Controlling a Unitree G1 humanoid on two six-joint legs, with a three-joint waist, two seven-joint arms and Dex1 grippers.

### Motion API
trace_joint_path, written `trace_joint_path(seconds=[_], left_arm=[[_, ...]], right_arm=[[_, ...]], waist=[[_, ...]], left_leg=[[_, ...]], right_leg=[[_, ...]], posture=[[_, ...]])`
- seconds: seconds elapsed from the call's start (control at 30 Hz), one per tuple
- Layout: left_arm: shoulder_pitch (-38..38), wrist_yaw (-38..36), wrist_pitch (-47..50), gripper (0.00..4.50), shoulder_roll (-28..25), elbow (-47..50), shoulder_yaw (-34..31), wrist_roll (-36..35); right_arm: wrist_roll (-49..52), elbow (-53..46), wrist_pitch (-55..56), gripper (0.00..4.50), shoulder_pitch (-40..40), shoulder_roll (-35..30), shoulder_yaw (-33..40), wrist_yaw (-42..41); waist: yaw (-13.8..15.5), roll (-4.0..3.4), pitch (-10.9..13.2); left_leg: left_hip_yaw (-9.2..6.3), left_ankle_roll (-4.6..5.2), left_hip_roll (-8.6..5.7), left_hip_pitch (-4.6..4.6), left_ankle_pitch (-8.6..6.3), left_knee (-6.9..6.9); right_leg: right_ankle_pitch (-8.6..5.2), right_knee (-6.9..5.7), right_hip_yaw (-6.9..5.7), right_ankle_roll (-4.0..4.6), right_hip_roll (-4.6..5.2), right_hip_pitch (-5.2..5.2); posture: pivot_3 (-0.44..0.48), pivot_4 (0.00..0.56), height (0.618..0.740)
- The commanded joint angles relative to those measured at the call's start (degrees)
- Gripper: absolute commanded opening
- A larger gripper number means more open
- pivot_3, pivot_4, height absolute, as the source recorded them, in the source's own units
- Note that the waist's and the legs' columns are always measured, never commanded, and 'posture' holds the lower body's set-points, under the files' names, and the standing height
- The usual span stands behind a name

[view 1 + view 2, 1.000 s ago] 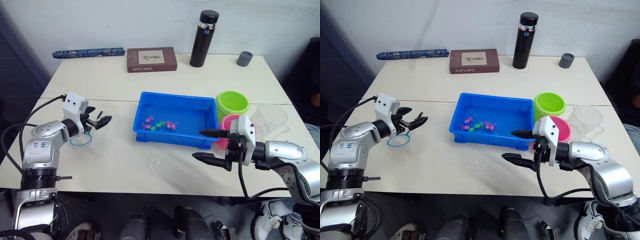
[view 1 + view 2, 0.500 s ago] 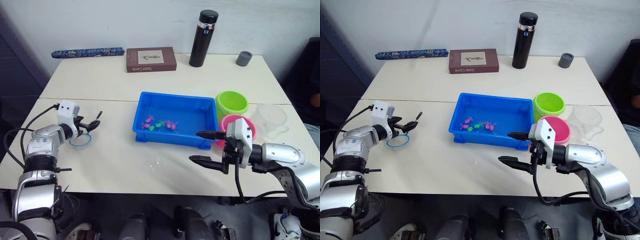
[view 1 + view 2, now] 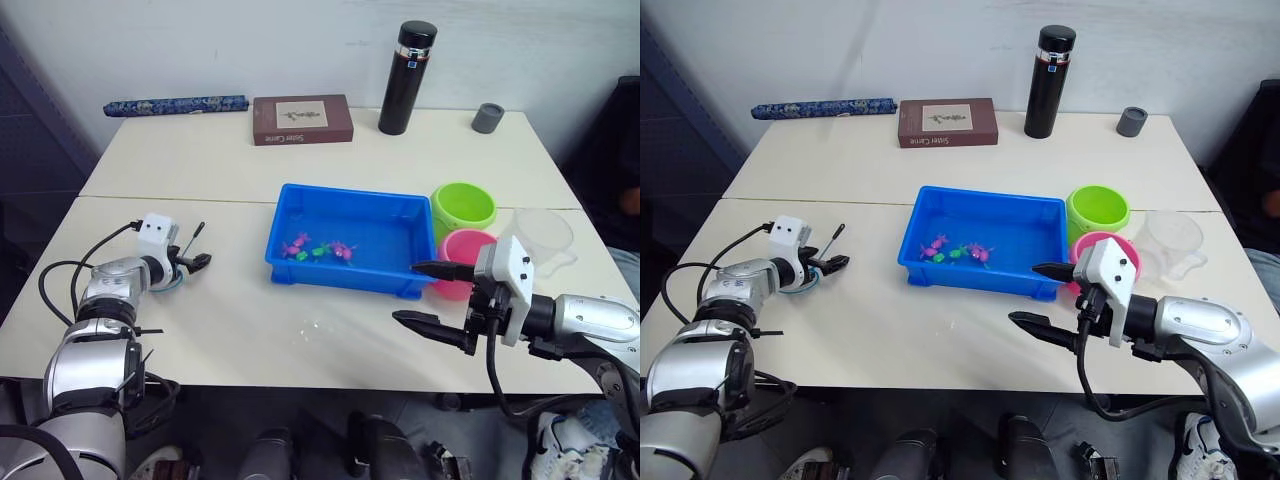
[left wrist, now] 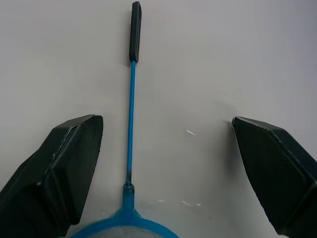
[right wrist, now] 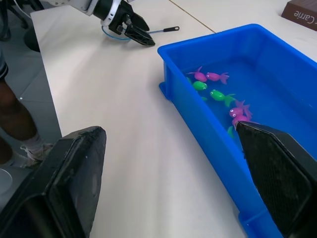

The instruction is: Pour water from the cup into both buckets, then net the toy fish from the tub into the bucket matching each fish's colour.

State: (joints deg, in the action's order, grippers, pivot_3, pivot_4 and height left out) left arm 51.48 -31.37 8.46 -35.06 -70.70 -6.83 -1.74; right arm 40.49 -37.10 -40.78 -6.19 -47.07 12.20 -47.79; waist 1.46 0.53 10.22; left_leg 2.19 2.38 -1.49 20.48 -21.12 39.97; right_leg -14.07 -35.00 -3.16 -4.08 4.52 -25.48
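Observation:
The net [image 4: 131, 124] lies flat on the table, its light blue hoop [image 3: 165, 284] close to my left wrist and its dark handle tip [image 3: 198, 230] pointing away. My left gripper [image 3: 195, 263] is low over it and open, one finger [image 4: 64, 168] on each side of the handle, not touching. The blue tub [image 3: 340, 191] holds several pink and green toy fish [image 3: 320, 249] in water. My right gripper [image 3: 420, 295] hangs open and empty by the tub's near right corner, in front of the pink bucket [image 3: 460, 246]. The green bucket [image 3: 464, 206] and the clear cup [image 3: 543, 232] stand behind.
A black flask [image 3: 407, 78], a brown box [image 3: 302, 119], a small grey cup [image 3: 488, 117] and a rolled blue bundle [image 3: 175, 104] line the back of the table. A seam [image 3: 180, 198] runs across the tabletop.
My left arm has dropped toward the table, bringing its open gripper down over the net's handle. The right gripper has drifted a little to the right, still open.

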Motion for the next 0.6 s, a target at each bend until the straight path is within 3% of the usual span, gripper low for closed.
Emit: trace_joint_path(seconds=[0.03, 0.1, 0.37, 0.4, 0.6], left_arm=[[0.2, -0.1, 0.8, 4.24, 0.0, -1.8, 0.4, 1.1], [0.2, 0.0, 0.7, 3.64, -0.1, -1.8, 0.3, 1.1], [0.0, -0.2, 0.8, 0.25, -0.9, -1.9, 0.3, 1.2], [0.0, -0.1, 0.9, 0.07, -1.0, -2.0, 0.2, 1.1], [0.0, 0.4, 0.1, 0.07, -1.5, -1.9, 0.0, 1.1]], right_arm=[[1.5, -2.2, -0.1, 4.47, 0.3, -1.0, 2.5, 0.7], [1.5, -2.1, -0.1, 4.50, 0.5, -1.1, 2.6, 0.8], [0.4, -1.1, 0.3, 4.50, -0.7, -1.1, 0.9, 1.5], [0.4, -1.0, 0.3, 4.50, -0.8, -1.2, 0.8, 1.5], [0.1, -0.4, 0.5, 4.50, -1.3, -1.0, -0.1, 1.5]], waist=[[0.0, 0.01, 0.0], [0.0, 0.01, 0.0], [0.0, 0.01, 0.0], [0.0, 0.02, 0.0], [0.0, 0.02, 0.0]], left_leg=[[0.00, 0.00, 0.00, -0.01, 0.00, 0.00], [0.00, 0.00, 0.00, -0.02, 0.00, 0.00], [0.00, 0.01, -0.01, -0.01, -0.01, 0.00], [0.00, 0.01, -0.01, -0.01, -0.01, 0.00], [0.01, 0.01, -0.01, -0.02, -0.01, 0.00]], right_leg=[[0.00, 0.00, 0.01, 0.00, 0.00, 0.00], [0.00, -0.01, 0.01, 0.00, 0.00, 0.01], [0.00, 0.00, 0.01, 0.00, 0.01, 0.01], [0.00, 0.00, 0.01, 0.00, 0.01, 0.01], [0.00, -0.01, 0.01, 0.00, 0.01, 0.01]], posture=[[0.000, 0.150, 0.740], [0.000, 0.150, 0.740], [0.000, 0.150, 0.740], [0.000, 0.150, 0.740], [0.000, 0.150, 0.740]])
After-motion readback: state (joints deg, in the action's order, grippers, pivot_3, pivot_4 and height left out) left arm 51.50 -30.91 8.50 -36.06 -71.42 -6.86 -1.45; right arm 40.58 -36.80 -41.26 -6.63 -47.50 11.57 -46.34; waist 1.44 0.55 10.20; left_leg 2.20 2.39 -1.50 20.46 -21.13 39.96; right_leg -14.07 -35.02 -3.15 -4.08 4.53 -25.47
